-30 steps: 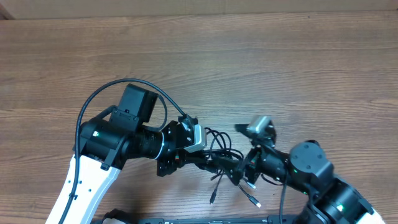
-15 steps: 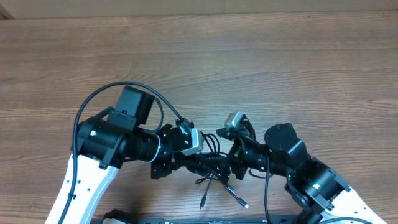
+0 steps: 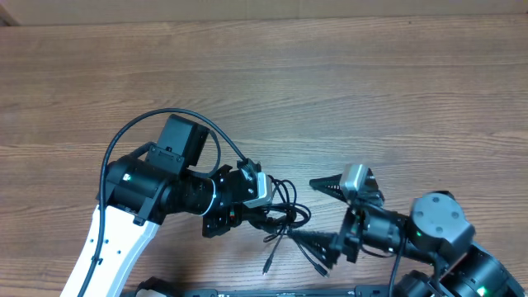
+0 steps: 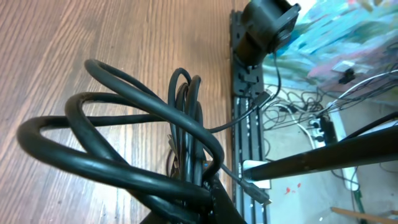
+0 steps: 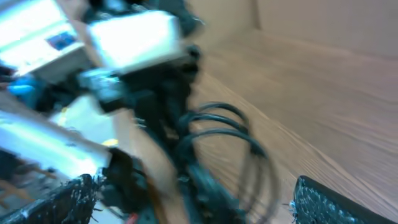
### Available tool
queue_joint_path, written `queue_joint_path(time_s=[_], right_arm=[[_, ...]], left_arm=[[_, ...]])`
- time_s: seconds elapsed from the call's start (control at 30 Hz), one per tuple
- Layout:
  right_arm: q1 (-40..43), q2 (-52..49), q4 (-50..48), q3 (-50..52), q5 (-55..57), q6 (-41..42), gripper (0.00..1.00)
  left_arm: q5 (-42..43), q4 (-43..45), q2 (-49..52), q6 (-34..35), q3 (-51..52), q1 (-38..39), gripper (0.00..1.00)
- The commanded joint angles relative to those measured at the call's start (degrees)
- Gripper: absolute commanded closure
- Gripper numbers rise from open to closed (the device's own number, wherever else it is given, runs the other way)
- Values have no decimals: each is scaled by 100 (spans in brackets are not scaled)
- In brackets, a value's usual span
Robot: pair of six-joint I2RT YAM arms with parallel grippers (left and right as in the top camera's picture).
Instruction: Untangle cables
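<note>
The cables (image 3: 285, 208) are a tangled bundle of thin black wires at the table's front middle, with two plug ends (image 3: 269, 266) trailing toward the front edge. My left gripper (image 3: 250, 216) is shut on the bundle's left side. In the left wrist view the loops (image 4: 155, 134) rise from the closed jaws (image 4: 208, 202), and one plug (image 4: 260, 195) hangs to the right. My right gripper (image 3: 320, 214) is wide open just right of the bundle and holds nothing. The right wrist view is blurred; the cables (image 5: 227, 134) lie ahead of the spread fingers (image 5: 326, 202).
The wooden table (image 3: 346, 91) stretches away behind both arms. A thick black arm cord (image 3: 140, 124) loops over the left arm. The table's front edge with a black rail (image 4: 245, 124) lies close in front of the bundle.
The right gripper went left into the bundle, then pulled back to the right and stayed wide open. The bundle and the left gripper shifted only slightly.
</note>
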State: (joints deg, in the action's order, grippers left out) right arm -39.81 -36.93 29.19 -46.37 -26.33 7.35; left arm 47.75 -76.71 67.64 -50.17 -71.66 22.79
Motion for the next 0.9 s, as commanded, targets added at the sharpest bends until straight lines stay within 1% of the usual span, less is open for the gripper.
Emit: queue_joint_path(time_s=[0.0, 0.17, 0.27, 0.43, 0.53, 0.57, 0.6, 0.7, 0.73, 0.83, 0.87], right_arm=[[22, -321, -50, -37, 817, -205, 0], [24, -907, -354, -37, 1128, -446, 0], [26, -1327, -603, -37, 772, -444, 0], [24, -1860, -636, -37, -35, -448, 0], [26, -2116, -697, -37, 7, -450, 1], [26, -2199, -750, -37, 179, -446, 5], [26, -2275, -807, -37, 389, -446, 13], [31, -2430, -951, -37, 1320, -435, 39], [39, -2457, -992, -37, 1773, -369, 44], [221, -2472, -1027, -37, 3438, 326, 46], [369, -2472, -1027, -37, 3974, 605, 39]], left_arm=[[485, -72, -13, -153, -61, 11, 96], [483, -293, -15, -223, -61, 11, 96], [481, -343, -15, -260, -61, 11, 96], [485, -267, -13, -258, -61, 11, 96], [632, -227, -13, -260, -61, 11, 96], [745, -225, -13, -262, -61, 11, 96], [848, -229, -13, -264, -61, 11, 96], [1036, -286, -15, -289, -61, 11, 96], [1043, -332, -15, -361, -61, 11, 96], [1040, -501, -15, -546, -61, 11, 96], [1038, -540, -15, -564, -61, 11, 96]])
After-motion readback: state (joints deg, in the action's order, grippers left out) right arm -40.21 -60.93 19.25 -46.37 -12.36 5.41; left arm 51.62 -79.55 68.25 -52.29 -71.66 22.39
